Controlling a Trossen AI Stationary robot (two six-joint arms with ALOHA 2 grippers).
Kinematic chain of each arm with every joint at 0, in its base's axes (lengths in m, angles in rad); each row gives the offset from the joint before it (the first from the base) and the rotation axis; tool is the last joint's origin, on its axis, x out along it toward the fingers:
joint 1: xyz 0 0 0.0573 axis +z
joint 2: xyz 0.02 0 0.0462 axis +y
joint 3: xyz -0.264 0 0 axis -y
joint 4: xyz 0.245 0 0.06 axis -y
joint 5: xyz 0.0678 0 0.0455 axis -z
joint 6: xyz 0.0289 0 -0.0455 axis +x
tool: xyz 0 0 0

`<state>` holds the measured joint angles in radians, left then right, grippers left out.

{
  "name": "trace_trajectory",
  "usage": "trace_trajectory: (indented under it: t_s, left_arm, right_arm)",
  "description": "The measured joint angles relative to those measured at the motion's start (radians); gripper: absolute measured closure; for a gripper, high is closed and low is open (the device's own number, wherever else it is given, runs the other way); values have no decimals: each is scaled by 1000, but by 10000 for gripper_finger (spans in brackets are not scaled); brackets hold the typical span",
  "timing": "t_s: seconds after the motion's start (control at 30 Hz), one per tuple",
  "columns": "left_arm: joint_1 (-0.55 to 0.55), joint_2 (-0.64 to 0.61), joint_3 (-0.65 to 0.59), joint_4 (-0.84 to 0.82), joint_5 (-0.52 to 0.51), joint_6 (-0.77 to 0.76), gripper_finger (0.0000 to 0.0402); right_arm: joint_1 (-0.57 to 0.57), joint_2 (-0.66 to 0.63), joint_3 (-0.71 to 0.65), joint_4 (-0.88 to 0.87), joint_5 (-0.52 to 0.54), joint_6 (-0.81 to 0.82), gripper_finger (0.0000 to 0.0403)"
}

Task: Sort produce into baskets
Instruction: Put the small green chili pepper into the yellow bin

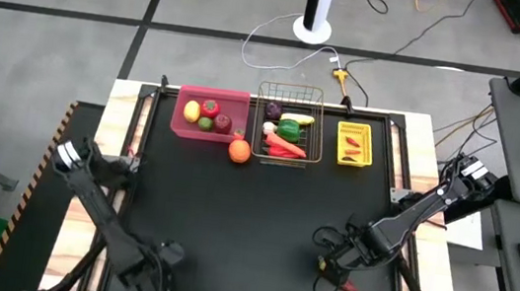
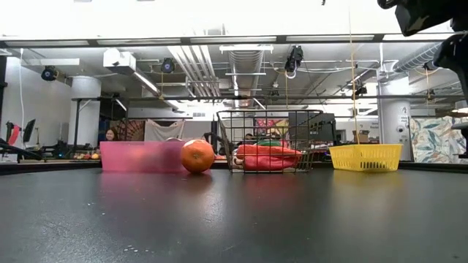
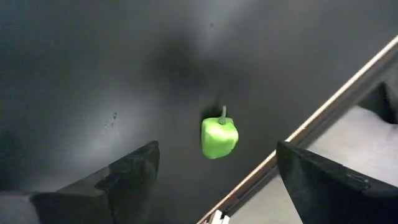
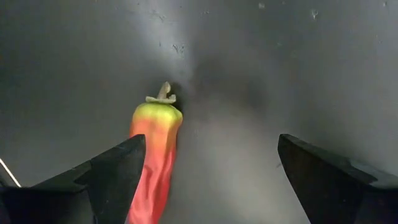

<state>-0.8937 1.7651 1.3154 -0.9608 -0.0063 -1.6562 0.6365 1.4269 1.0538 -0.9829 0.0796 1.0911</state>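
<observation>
- Right gripper [image 4: 205,180], fingers apart, hovers over a red chilli [image 4: 152,162] lying on the bench [image 1: 231,221], near right; its green stem end points away from the gripper.
- Left gripper [image 3: 214,180], fingers apart, hovers above a green pepper [image 3: 219,137], near left edge.

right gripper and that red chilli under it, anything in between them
Nothing visible. In the right wrist view the red chilli lies on bare black table, just ahead of the open right gripper, nearer one finger. From above, no other object sits around that gripper.
</observation>
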Motion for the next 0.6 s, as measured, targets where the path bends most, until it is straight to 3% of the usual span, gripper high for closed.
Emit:
trace_trajectory:
  t_s: [0.23,0.6]
  left_arm:
    - [-13,161,130,-86,39,36,100]
    - [-17,291,186,-85,93,31,121]
  right_arm:
    - [0,0,0,1,22,-37,46]
    - [-2,0,0,1,27,-125,46]
